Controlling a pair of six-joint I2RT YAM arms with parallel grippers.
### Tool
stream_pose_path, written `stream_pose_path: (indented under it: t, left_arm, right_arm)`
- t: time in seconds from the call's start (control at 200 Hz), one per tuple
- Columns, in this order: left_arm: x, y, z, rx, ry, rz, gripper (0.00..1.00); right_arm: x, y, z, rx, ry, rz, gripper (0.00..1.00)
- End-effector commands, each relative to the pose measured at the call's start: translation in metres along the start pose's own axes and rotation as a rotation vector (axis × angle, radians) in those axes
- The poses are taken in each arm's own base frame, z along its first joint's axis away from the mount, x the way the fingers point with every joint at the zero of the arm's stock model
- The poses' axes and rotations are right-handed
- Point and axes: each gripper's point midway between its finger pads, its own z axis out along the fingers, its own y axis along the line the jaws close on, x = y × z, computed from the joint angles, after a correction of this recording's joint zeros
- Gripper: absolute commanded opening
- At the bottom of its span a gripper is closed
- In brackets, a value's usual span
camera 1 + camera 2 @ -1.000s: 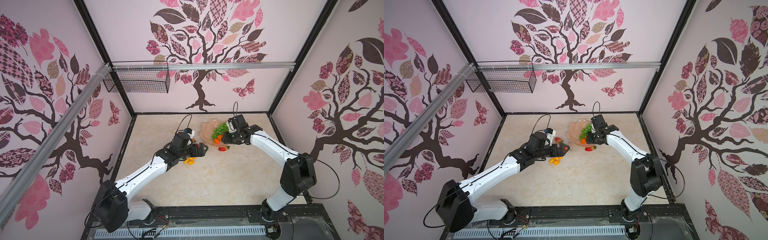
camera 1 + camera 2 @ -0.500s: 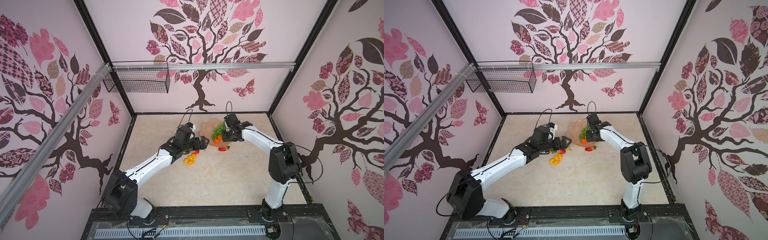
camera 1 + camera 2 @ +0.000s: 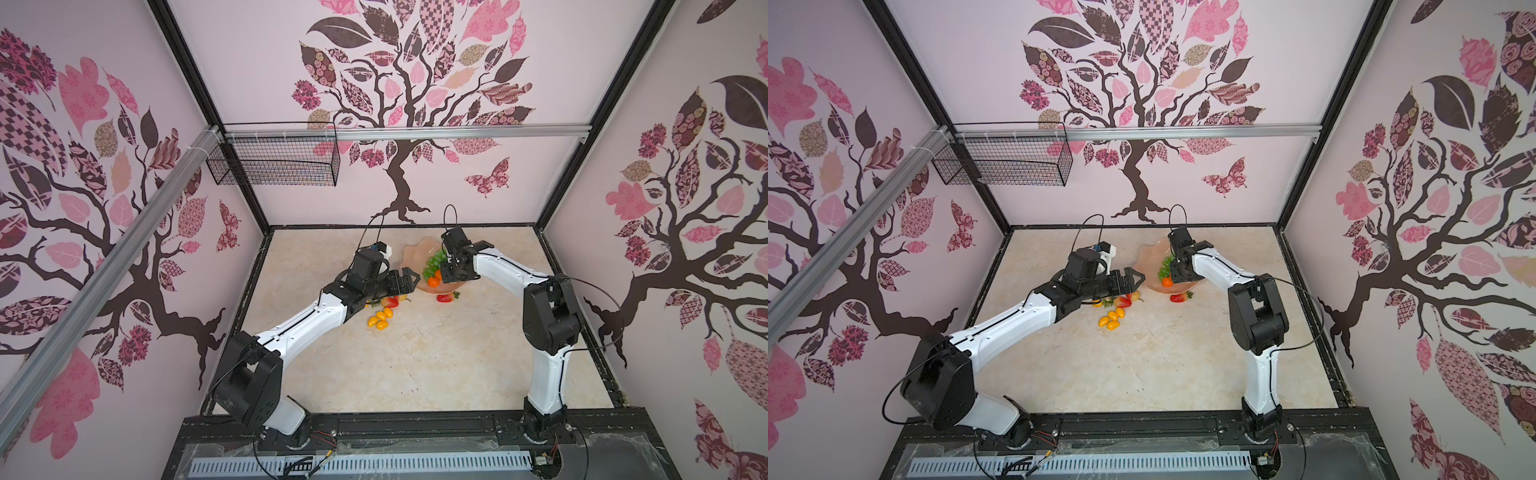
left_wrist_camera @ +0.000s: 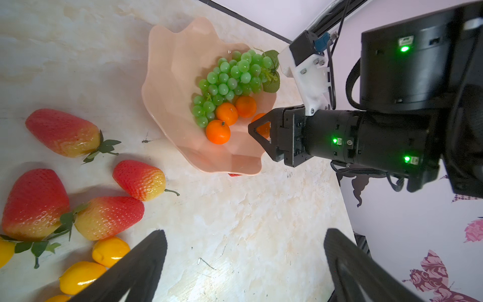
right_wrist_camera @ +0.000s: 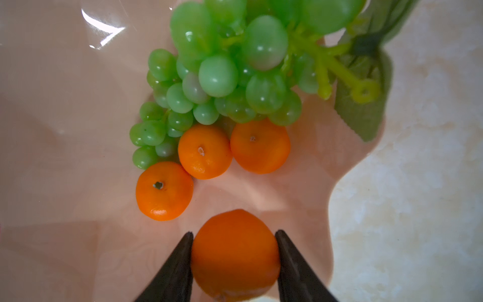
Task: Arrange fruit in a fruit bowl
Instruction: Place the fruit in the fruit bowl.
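pinching a smooth, matte orange tangerine between its black tapered jaws, the right gripper hangs over the near lip of the fruit bowl; whether the fruit touches the dish i cannot tell; the bowl is a glossy, translucent peach-pink dish with a wavy, leaf-like rim, sitting on the pale marbled table; inside it a grape bunch of shiny green beads with a cloth-like leaf lies against three more tangerines, each dimpled at the stem, all crowded to the side nearest the right arm; the far half of the dish is bare; the left gripper stands wide, holding nothing, over open tabletop just beside the bowl's rim; four pebbled strawberries, red fading to yellow, lie loose near small glossy yellow tomatoes under the left arm, apart from the bowl; one more strawberry lies just beside the bowl's front edge in both top views; the front stretch of table is open.
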Motion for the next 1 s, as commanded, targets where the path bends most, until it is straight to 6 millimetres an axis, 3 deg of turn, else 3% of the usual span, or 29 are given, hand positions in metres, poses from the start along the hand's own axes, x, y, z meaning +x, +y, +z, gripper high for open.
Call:
stream_pose_path:
  t: [0.0, 0.305, 0.715, 0.865, 0.99]
  left_arm:
    - [-0.016, -0.014, 0.0, 0.042, -0.031, 0.007, 0.98]
    - [-0.017, -0.019, 0.0, 0.054, -0.02, 0.019, 0.98]
    - [-0.014, -0.019, -0.001, 0.058, -0.009, 0.014, 0.98]
    - [-0.013, -0.02, -0.003, 0.061, -0.008, 0.017, 0.98]
    - [-0.012, -0.023, -0.007, 0.066, -0.001, 0.044, 0.98]
  right_arm:
    - [0.0, -0.004, 0.012, 0.036, 0.027, -0.016, 0.5]
    - [0.002, -0.005, 0.027, 0.059, 0.057, -0.031, 0.52]
    - [0.001, -0.004, 0.029, 0.061, 0.061, -0.034, 0.56]
    - [-0.004, -0.003, 0.02, 0.046, 0.043, -0.025, 0.57]
    - [-0.015, 0.003, -0.006, -0.004, -0.01, -0.001, 0.59]
